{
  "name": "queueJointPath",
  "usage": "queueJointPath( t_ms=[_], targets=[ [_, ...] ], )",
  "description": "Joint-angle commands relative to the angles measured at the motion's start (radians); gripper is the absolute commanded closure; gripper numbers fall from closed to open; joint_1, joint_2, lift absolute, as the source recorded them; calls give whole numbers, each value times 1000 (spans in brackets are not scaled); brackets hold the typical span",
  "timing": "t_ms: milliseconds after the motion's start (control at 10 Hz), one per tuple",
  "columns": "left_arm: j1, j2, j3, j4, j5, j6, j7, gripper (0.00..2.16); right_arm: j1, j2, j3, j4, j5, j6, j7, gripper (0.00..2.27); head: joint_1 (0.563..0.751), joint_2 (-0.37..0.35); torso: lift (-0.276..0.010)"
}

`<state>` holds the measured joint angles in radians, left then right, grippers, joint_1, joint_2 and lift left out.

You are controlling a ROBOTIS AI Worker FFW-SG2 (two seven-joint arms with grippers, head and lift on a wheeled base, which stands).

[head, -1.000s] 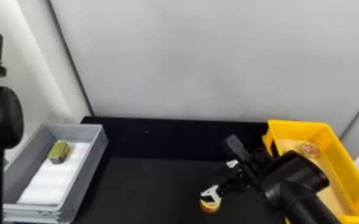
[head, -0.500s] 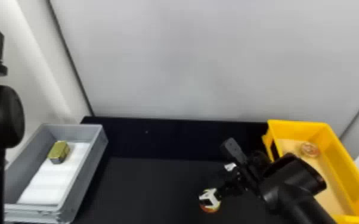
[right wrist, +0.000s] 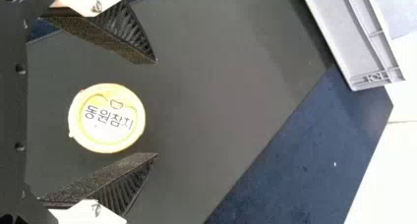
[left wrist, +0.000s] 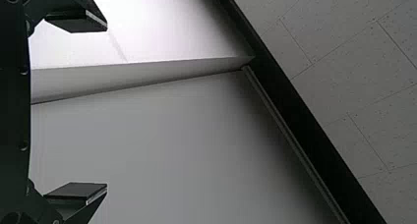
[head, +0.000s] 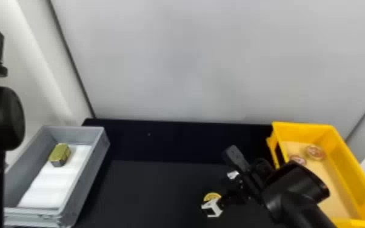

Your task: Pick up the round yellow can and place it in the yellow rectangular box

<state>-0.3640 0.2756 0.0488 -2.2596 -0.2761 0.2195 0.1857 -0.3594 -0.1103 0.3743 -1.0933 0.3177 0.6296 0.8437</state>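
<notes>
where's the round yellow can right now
In the right wrist view, the round yellow can lies beneath the open fingers of the right gripper; in the head view it sits right of centre on the dark table.

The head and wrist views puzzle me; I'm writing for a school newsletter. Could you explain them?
This robot has two black arms. The head view looks down from its head; each wrist view, turned sideways, looks past that arm's gripper. On the black table top, a round yellow can sits below the open black right gripper's fingers; nothing looks held. Left is a grey plastic box with a gold-green block; right, a yellow rectangular box with two round items. The open black left gripper faces wall and ceiling.
</notes>
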Motion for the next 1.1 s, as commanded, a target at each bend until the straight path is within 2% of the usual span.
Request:
queueJointPath(
  t_ms=[0,1000],
  targets=[
    [2,2,2,-2,0,0,0,127,11,0,8,3,0,4,2,117,663,54,-10],
    [5,8,0,-9,0,8,0,127,40,-3,-14,-10,28,3,10,117,663,54,-10]
  ],
)
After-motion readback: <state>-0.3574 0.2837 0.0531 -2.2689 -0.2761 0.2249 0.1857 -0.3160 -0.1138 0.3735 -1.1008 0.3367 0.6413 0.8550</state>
